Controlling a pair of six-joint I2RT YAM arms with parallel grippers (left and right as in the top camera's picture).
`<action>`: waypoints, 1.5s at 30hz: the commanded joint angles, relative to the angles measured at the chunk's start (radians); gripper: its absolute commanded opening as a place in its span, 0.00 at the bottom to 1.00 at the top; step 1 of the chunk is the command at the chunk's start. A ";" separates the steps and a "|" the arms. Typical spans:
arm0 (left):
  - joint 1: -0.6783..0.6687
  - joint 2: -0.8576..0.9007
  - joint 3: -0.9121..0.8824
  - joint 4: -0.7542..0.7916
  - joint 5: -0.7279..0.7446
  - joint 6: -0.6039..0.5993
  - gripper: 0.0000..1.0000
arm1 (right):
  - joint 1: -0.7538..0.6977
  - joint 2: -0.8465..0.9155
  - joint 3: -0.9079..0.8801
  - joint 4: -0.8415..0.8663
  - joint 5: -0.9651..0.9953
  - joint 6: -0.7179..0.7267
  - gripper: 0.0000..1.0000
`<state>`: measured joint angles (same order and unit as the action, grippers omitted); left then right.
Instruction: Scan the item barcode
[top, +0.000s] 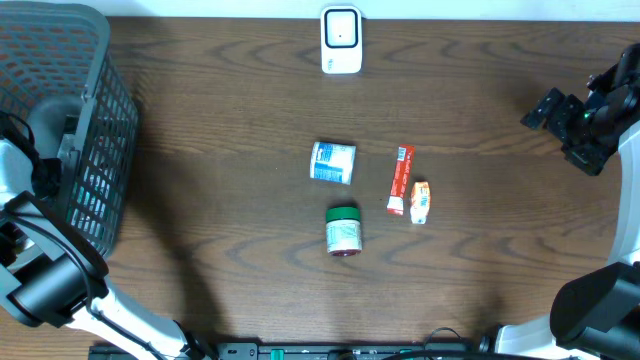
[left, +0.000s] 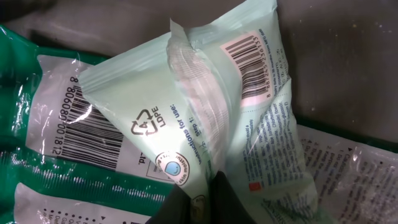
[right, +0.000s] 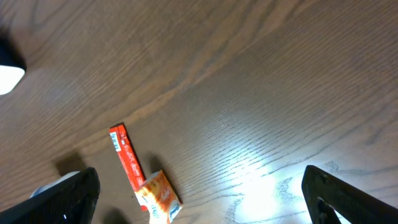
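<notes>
L wrist view: pale green packet (left: 205, 93) fills centre frame, barcode (left: 255, 65) at upper right. L gripper (left: 200, 200) at bottom centre, closed, pinching packet's lower edge. Green-white pouches (left: 56, 130) lie beneath. R gripper (right: 199, 186) spread wide over table (right: 249, 93), nothing held. Overhead: scanner (top: 341, 40) top centre.
</notes>
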<state>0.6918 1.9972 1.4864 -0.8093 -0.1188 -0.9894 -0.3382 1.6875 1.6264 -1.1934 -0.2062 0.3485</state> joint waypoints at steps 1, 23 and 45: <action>-0.003 -0.045 -0.014 -0.011 0.005 0.019 0.07 | -0.002 -0.019 0.021 -0.003 -0.001 0.010 0.99; -0.003 -0.174 -0.014 0.010 -0.005 0.062 0.07 | -0.002 -0.019 0.021 -0.003 -0.001 0.010 0.99; -0.001 -0.160 -0.036 0.003 -0.006 0.165 0.70 | -0.002 -0.019 0.021 -0.003 -0.001 0.010 0.99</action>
<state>0.6910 1.8225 1.4700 -0.8043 -0.1120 -0.8524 -0.3382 1.6875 1.6264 -1.1934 -0.2062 0.3489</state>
